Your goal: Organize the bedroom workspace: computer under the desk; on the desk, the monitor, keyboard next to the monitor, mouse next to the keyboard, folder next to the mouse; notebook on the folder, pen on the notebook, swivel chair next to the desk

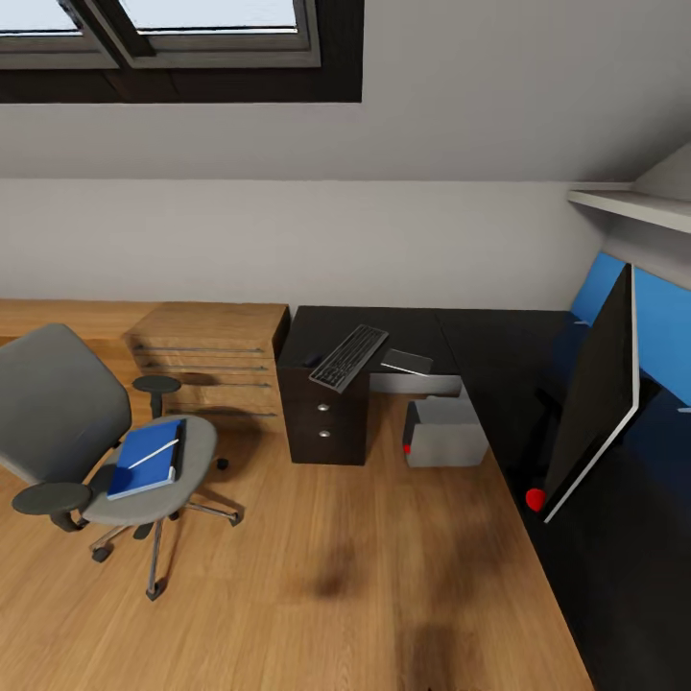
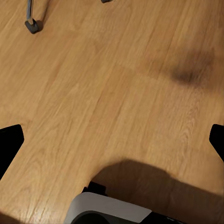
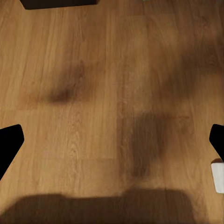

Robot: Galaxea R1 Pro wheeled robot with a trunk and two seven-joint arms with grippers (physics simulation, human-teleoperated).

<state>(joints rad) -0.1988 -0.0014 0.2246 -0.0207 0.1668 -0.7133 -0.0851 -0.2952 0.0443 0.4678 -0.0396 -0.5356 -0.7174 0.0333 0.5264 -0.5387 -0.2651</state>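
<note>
The grey swivel chair point(image 1: 67, 422) stands on the floor at the left, away from the black desk point(image 1: 499, 345). On its seat lies the blue folder point(image 1: 144, 461) with the white pen point(image 1: 154, 453) across it. The keyboard point(image 1: 348, 357) rests aslant on the desk above the drawer unit, its near end past the edge. Beside it lies a thin grey rectangle, the notebook point(image 1: 407, 362). The mouse cannot be made out on the black top. The grey computer point(image 1: 443, 432) sits under the desk. The monitor point(image 1: 595, 403) is on the desk at the right. My left gripper point(image 2: 112, 140) and right gripper point(image 3: 112, 140) are open over bare floor.
A light wooden drawer chest point(image 1: 216, 360) stands against the wall between chair and desk. The black drawer unit point(image 1: 326, 422) holds up the desk's left end. Open wooden floor point(image 1: 336, 576) spreads in front. A chair caster point(image 2: 32, 25) shows in the left wrist view.
</note>
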